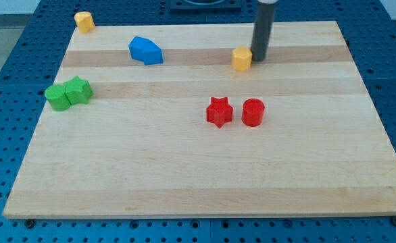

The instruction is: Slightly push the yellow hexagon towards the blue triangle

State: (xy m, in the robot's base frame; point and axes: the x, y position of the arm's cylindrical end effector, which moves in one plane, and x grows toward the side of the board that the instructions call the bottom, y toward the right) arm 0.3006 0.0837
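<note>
A yellow hexagon [241, 59] lies near the view's top, right of centre, on the wooden board [205, 169]. My tip [259, 59] stands just to the right of it, close to or touching its right side. A blue block [146, 50], the triangle-like one, lies to the left of the hexagon on the same pale strip of the board, well apart from it.
A second yellow block [84, 21] sits at the board's top left corner. Two green blocks [68, 93] touch each other at the left edge. A red star [219, 111] and a red cylinder [253, 112] lie side by side at mid-board, below the hexagon.
</note>
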